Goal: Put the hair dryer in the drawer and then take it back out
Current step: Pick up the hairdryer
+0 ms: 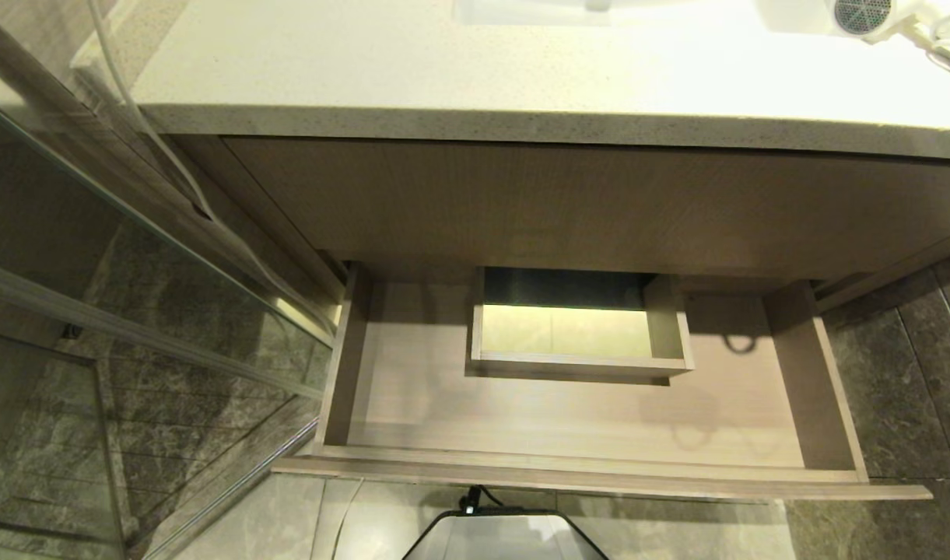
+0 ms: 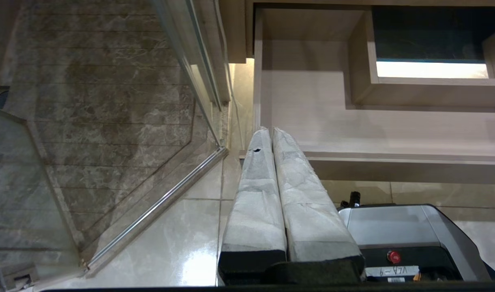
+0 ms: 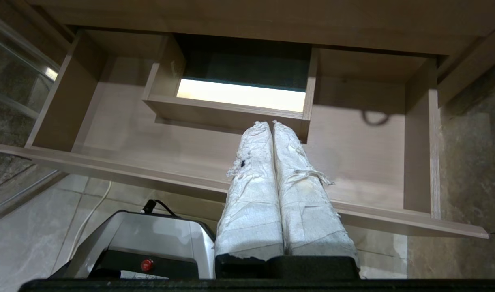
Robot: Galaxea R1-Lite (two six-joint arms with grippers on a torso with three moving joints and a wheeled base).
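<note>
The drawer point(image 1: 568, 435) stands pulled open across the lower middle of the head view, nothing lying inside. The hair dryer point(image 1: 848, 17) lies on the table point(image 1: 475, 70) at upper right (cord beside it). Left pincer point(image 2: 271, 130) and right pincer point(image 3: 271, 123) are both pressed together, holding nothing.

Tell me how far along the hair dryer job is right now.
Done: the drawer stands pulled open, holding nothing. In hand: nothing; the left pincer and right pincer are both shut and hold nothing, short of the drawer front. Left: the hair dryer lies on the countertop, so either both steps remain or all is finished.
</note>
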